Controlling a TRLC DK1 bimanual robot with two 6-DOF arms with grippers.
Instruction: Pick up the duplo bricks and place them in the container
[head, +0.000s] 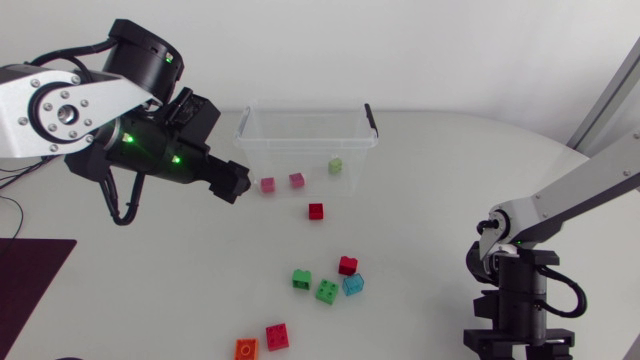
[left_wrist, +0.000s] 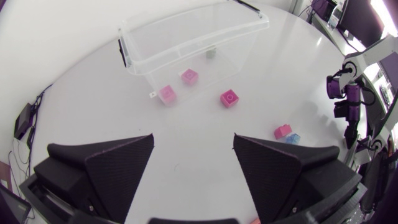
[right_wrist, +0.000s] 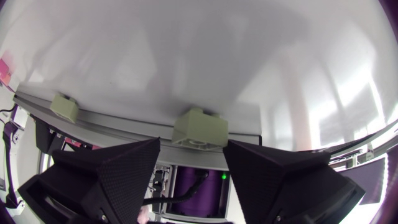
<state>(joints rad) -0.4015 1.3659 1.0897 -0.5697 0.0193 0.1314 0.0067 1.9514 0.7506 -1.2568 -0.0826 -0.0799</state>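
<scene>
The left gripper stood spread wide, holding nothing, over open tabletop. At its 1 o'clock lay a red brick, just short of the container at 12, which held two pink bricks. The right gripper, well apart, gaped empty too.

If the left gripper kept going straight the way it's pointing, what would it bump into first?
Probably the near wall of the clear container, with a pink duplo brick just behind it. The left gripper tilts downward and depth is unclear, so it might touch the table first.
</scene>
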